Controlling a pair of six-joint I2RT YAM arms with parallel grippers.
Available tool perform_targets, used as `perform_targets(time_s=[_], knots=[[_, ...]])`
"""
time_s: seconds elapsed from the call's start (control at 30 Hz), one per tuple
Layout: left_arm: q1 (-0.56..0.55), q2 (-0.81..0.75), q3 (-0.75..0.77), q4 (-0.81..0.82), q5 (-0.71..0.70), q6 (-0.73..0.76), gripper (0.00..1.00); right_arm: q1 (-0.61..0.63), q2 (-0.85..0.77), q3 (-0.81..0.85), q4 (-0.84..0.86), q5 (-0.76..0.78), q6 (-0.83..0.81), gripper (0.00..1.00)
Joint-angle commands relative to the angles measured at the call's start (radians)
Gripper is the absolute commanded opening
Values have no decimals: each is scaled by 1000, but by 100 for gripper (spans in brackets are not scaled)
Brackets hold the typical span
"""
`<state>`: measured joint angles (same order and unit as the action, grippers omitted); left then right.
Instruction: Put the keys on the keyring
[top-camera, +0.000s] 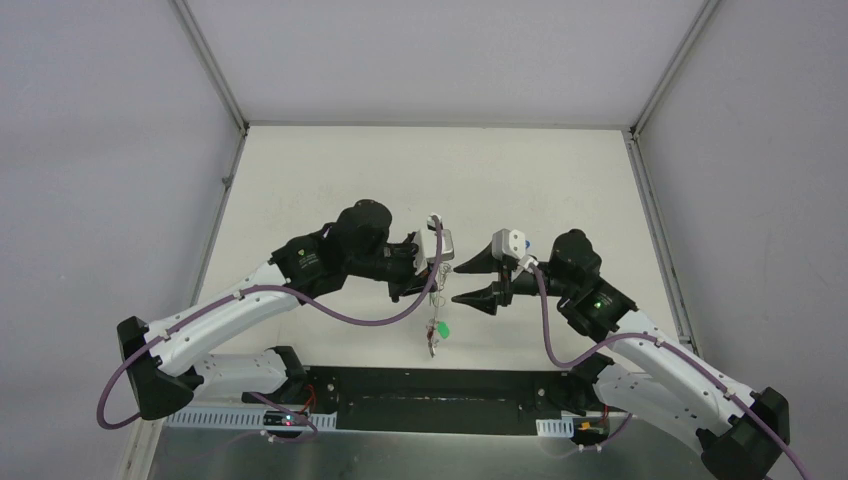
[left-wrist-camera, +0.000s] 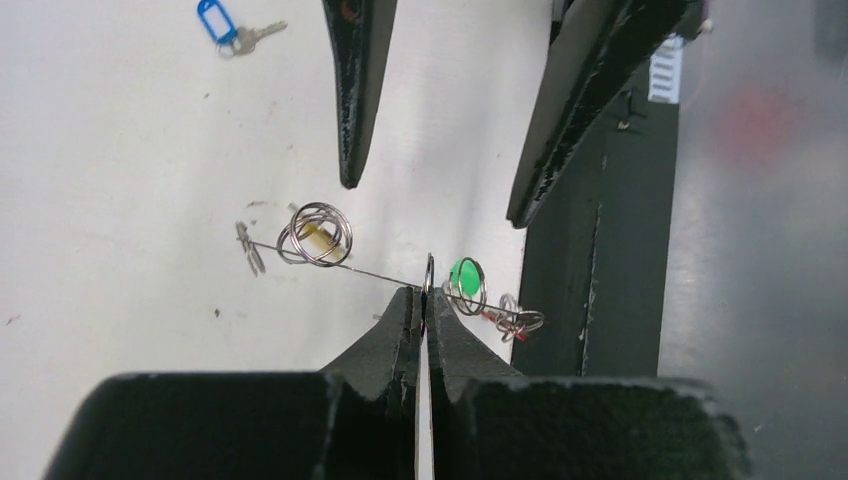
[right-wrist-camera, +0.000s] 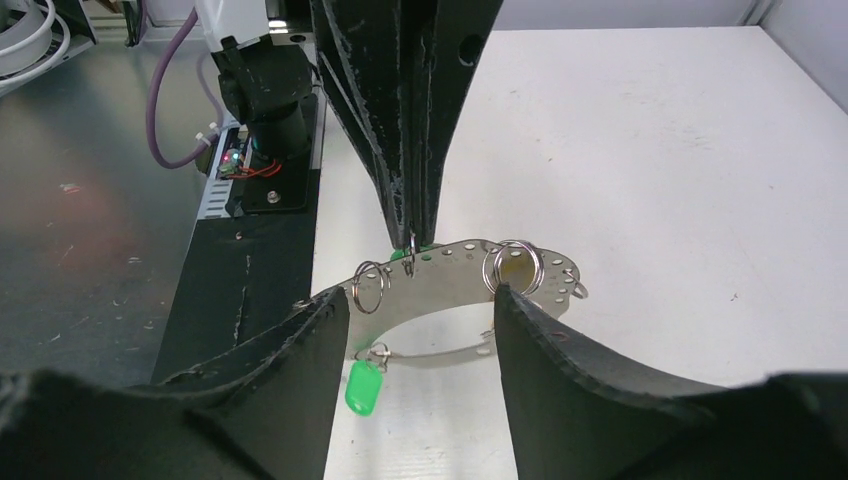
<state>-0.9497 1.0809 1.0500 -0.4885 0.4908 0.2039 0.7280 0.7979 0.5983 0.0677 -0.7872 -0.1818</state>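
The keyring (right-wrist-camera: 455, 272), a flat perforated silvery band bent into a loop, hangs in the air between the two grippers. My left gripper (left-wrist-camera: 423, 293) is shut on a small split ring that hangs through its upper edge. Several split rings hang on the band: one with a yellow tag (right-wrist-camera: 512, 266), one with a green tag (right-wrist-camera: 365, 388), one with a red bit (left-wrist-camera: 497, 317). My right gripper (right-wrist-camera: 420, 293) stands open, its fingers pointing at the band without touching it.
A loose key with a blue tag (left-wrist-camera: 222, 22) lies on the white table (left-wrist-camera: 120, 180), beyond the right gripper's fingers (left-wrist-camera: 350, 110). The black base plate (top-camera: 430, 395) runs along the near edge below the hanging keyring. Grey walls enclose the table.
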Motion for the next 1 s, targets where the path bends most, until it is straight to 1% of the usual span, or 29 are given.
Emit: perform_targets(time_s=[0.0,0.13,0.23,0.27,0.37,0.47,0.53,0.6,0.7,0.8,0.97], knots=[[-20,55,166,-238,-98,71,0,1,9,30,111,26,52,58],[-45,118,296,-397,-188,95,0,2,34,11,229,67,150,59],[-76,170,388,-505,-284,107,0,2,59,-9,327,86,219,59],[-85,188,415,-542,-306,110,0,3,68,-17,359,105,266,59],[-102,244,496,-633,-347,111,0,9,94,-45,453,118,313,58],[-118,288,551,-691,-377,109,0,26,119,-72,526,124,366,49],[-124,308,577,-716,-400,103,0,40,136,-98,586,129,381,44],[-126,319,589,-725,-405,100,0,59,152,-129,658,148,397,41],[-129,323,588,-725,-394,104,0,90,186,-166,753,184,410,40],[-130,325,583,-724,-384,108,0,119,228,-181,812,201,409,37],[-134,319,561,-698,-366,107,0,160,292,-179,889,202,413,28]])
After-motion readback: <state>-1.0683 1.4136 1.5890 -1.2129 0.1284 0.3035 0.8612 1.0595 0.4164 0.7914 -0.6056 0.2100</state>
